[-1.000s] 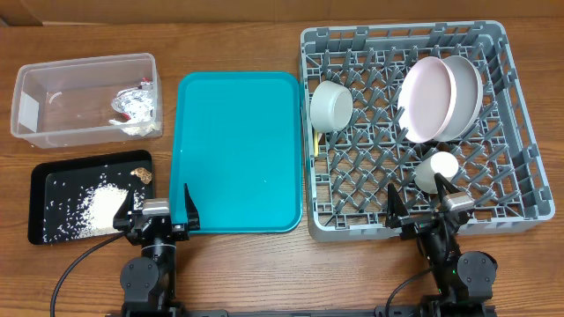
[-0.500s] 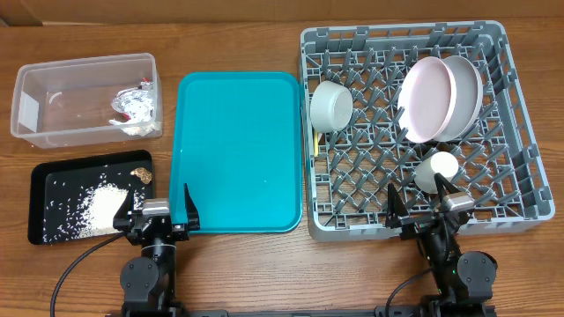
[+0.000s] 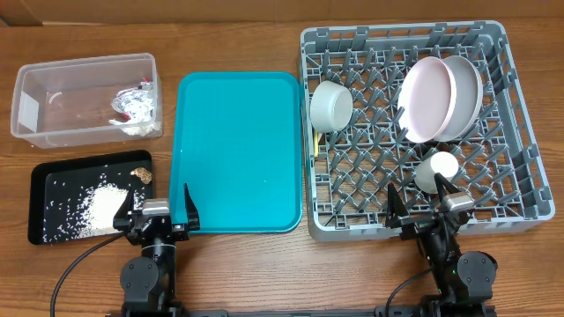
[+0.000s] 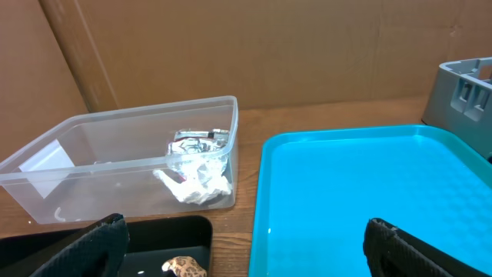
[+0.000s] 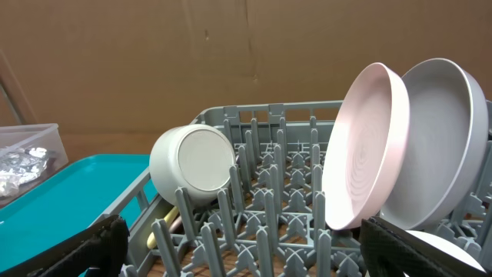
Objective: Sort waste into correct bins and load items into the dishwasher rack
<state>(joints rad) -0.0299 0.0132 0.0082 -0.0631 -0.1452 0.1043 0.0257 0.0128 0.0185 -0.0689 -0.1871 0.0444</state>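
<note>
Over wooden table (image 3: 264,273), left claw (image 3: 161,195) and right claw (image 3: 418,195) gape fully, empty.

1 top-down, 2 low, sharing rack (image 3: 405,35)

Plates (image 3: 427,99), bowl (image 3: 332,106), cup (image 3: 438,169) in rack (image 3: 397,33), rice (image 3: 99,207) in black tray (image 3: 36,202)

Teal tray (image 3: 238,150) lies bare — free passage; upright plates (image 3: 427,99), bowl (image 3: 331,106) and cup (image 3: 438,170) crowd the rack (image 3: 361,180)
</note>
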